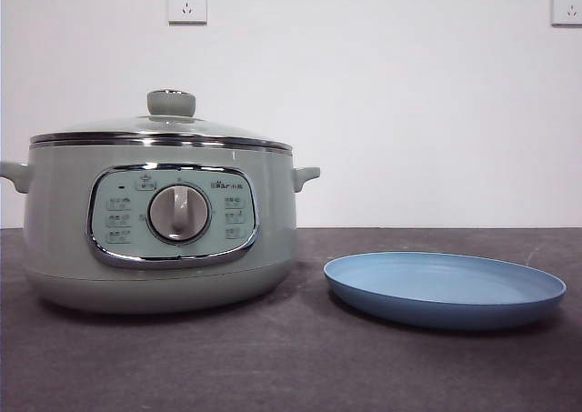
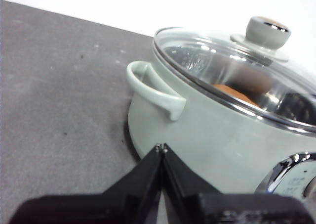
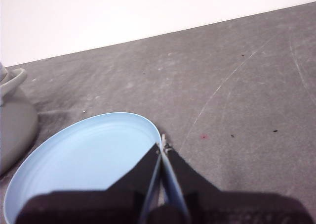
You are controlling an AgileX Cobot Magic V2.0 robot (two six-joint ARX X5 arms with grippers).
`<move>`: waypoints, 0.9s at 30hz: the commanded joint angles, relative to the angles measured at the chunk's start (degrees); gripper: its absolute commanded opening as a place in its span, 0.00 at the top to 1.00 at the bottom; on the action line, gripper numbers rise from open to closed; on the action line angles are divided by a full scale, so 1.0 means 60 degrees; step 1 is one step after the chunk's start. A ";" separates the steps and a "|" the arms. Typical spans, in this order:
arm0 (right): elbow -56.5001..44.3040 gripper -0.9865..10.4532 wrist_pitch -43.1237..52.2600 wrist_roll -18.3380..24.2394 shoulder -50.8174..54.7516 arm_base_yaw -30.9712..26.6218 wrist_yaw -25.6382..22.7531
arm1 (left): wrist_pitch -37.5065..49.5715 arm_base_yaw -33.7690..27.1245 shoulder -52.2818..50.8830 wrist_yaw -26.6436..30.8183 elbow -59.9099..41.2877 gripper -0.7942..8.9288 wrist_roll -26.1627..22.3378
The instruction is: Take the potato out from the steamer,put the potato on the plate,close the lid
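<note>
Nothing started yet: in the front view the steamer sits in the left half of the frame with the lid seated on its rim, green knob on top, silver dial facing the camera. No arm shows in that view. The left gripper is held above the table, short of the steamer, jaws pressed together, holding nothing. Through the glass in the left wrist view the potato is visible as an orange lump inside the pot, so it's still under cover. Step in hand, as I read it, is lid removal; the next move calls for one gripper to spread, come over the knob and lift the lid clear before anyone can reach the potato. The lid is the only thing in the way. Moving right in the front view: the light-blue plate lies flat on the dark table, just beside the steamer but not touching, nothing on it. The right gripper is short of the plate, pointing toward its edge, jaws also closed and empty. Two wall sockets sit high on the white wall, irrelevant to the job.
</note>
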State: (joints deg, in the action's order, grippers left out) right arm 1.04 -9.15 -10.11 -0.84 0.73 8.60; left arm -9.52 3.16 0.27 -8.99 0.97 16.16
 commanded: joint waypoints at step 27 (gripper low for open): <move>0.7187 0.92 0.1504 -0.1035 -0.3756 0.0011 0.1231 | 0.0033 -0.0029 0.3982 -0.0324 0.6998 0.92 -0.1067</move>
State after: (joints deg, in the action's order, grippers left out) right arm 42.13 -0.14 -19.68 -22.17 0.73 15.09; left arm -9.21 3.16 22.72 -10.24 40.62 12.14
